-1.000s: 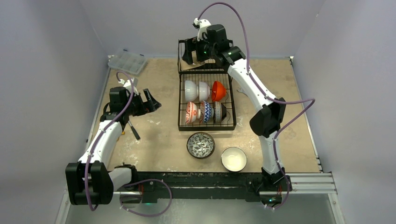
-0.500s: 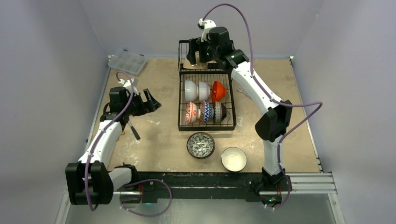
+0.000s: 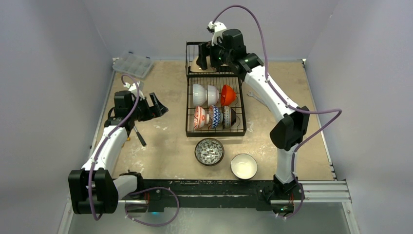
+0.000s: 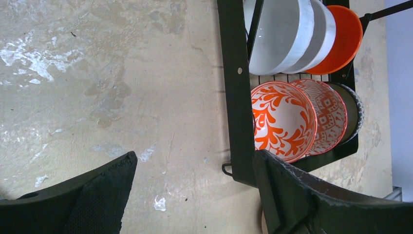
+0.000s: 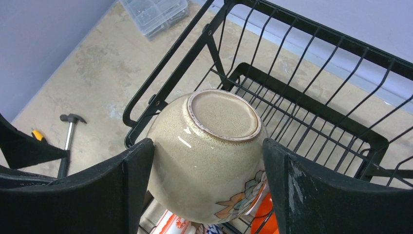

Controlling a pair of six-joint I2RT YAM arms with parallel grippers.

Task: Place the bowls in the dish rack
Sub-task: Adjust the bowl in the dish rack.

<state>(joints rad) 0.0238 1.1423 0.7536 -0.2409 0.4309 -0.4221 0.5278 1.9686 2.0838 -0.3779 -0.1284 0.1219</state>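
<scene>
Over the last second the right gripper (image 3: 208, 53) has shifted a little to the right over the dish rack (image 4: 236, 97). Its fingers are pressed on both sides of the tan bowl (image 5: 195, 161), holding it foot-up above the raised basket. The placing step looks close but not done. The left gripper (image 4: 195, 161) hangs open and empty over the tabletop (image 4: 122, 73). A patterned bowl (image 3: 209, 151) and a white bowl (image 3: 243, 165) wait near its near edge.
</scene>
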